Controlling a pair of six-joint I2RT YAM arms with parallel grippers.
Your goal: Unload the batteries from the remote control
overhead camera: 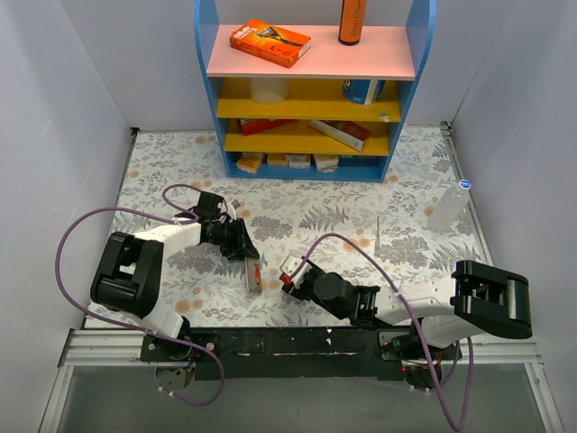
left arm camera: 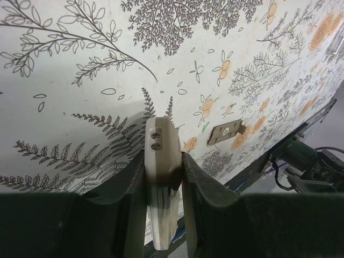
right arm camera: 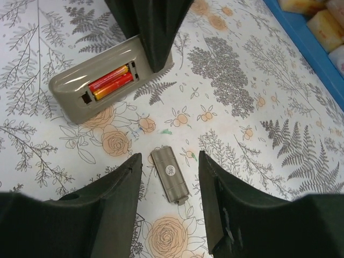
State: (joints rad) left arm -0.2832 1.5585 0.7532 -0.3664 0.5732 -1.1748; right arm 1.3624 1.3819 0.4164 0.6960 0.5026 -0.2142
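The grey remote control lies on the floral table, held at one end by my left gripper, whose fingers are shut on its sides. In the right wrist view the remote has its recess open and two red batteries lie in it. The left gripper's dark fingers clamp its far end. My right gripper is open and empty, low over the table, with the small flat grey plate lying between its fingers, untouched. The plate also shows in the left wrist view.
A blue shelf unit with boxes and a bottle stands at the back; its lower edge shows in the right wrist view. A clear plastic bottle stands at the right. A thin stick lies right of centre.
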